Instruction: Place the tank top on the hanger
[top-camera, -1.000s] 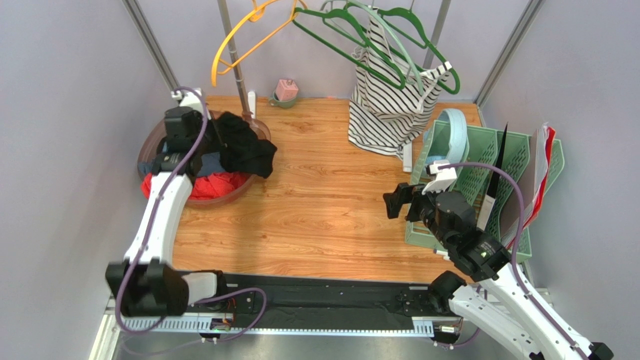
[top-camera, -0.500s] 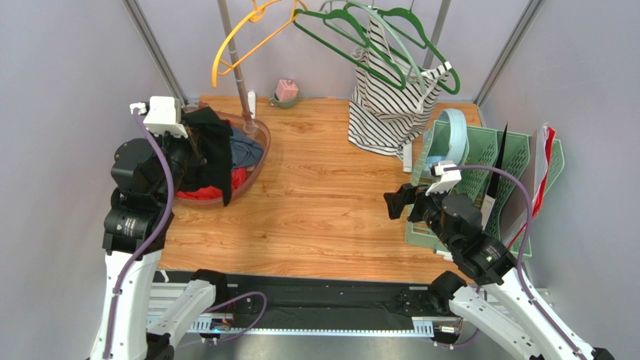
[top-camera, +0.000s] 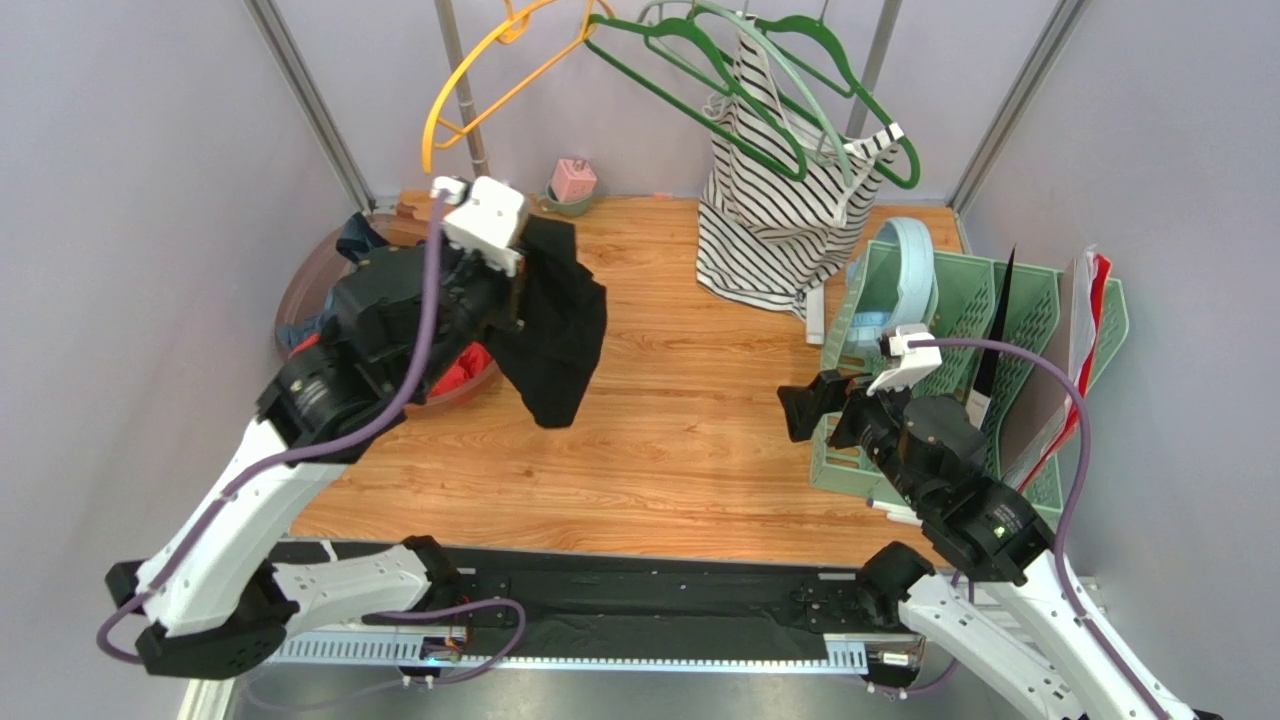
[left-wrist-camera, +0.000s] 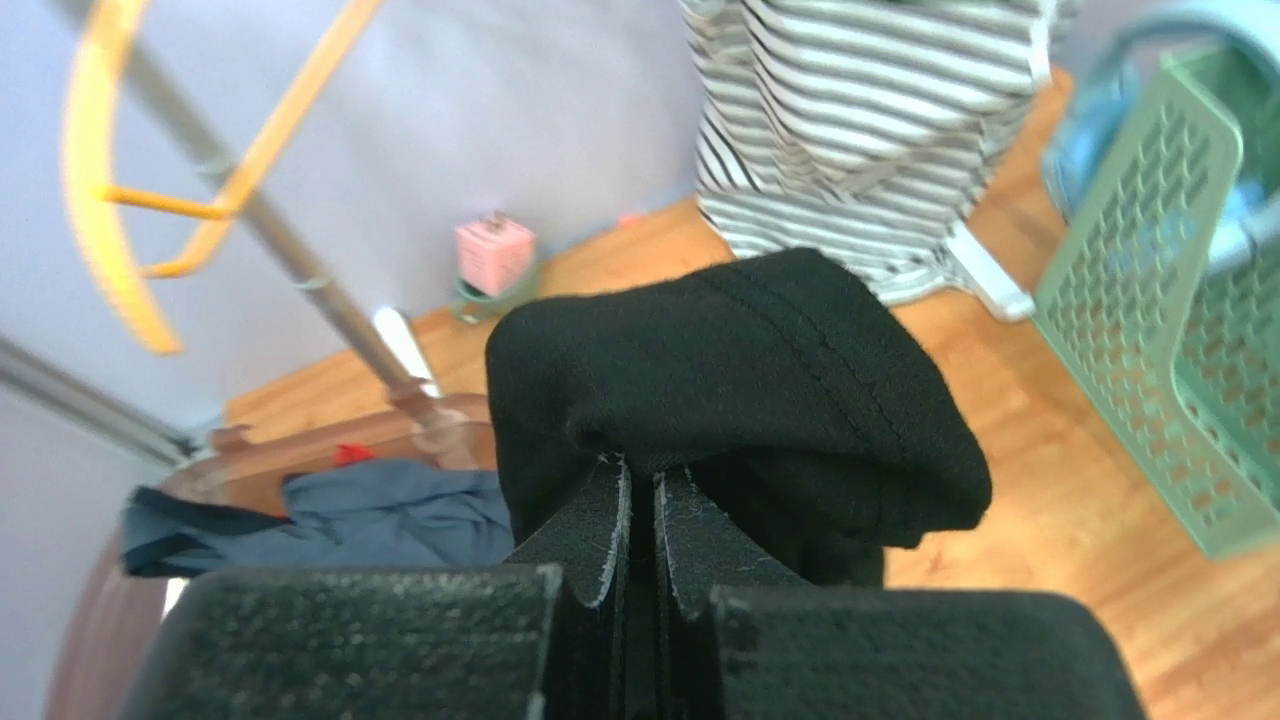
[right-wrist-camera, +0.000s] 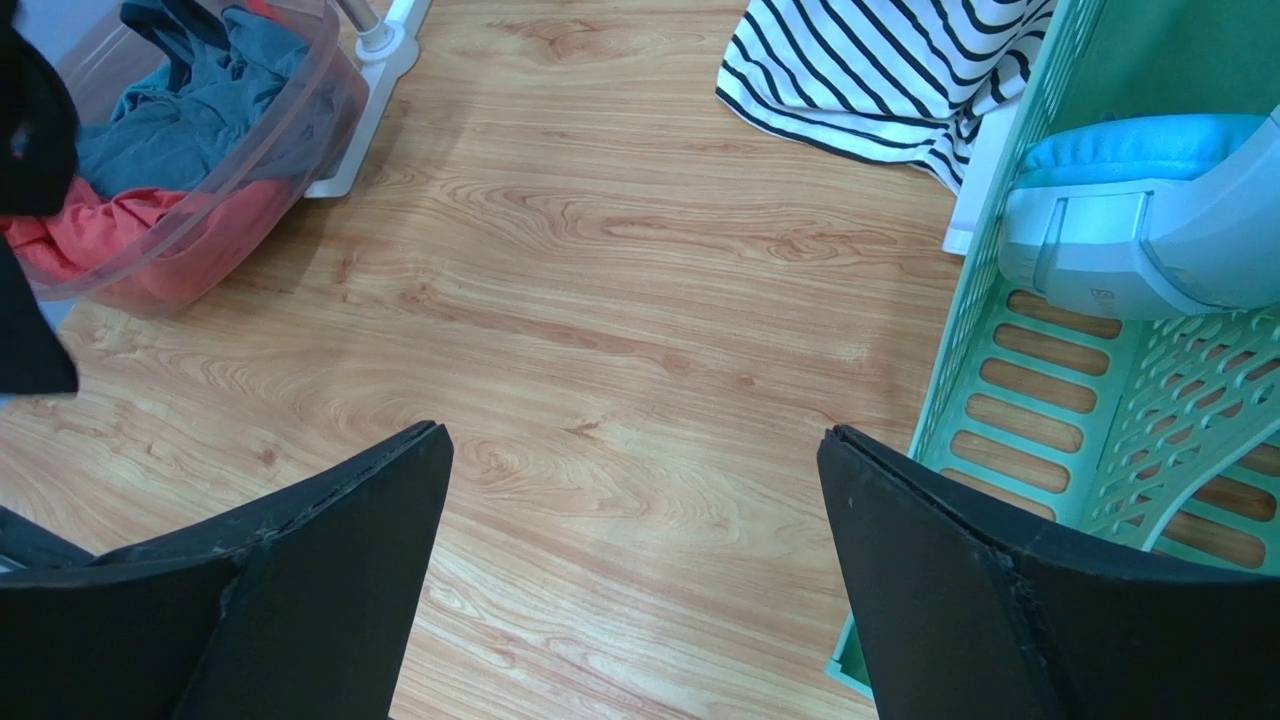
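The tank top (left-wrist-camera: 736, 375) is held bunched in the clamped left tool (left-wrist-camera: 639, 488), hanging just below it, while the right tool (right-wrist-camera: 631, 440) stands wide apart and empty; with the straps buried in the bunch, the hanger (top-camera: 661, 87), beyond and above, may be missed.

- You work in a robot lab cell: plain grey walls (top-camera: 135, 180), bare metal frame posts (top-camera: 308, 98).
- Wood-grain table (top-camera: 676, 405), with slotted cable duct (top-camera: 361, 648) at its near edge.
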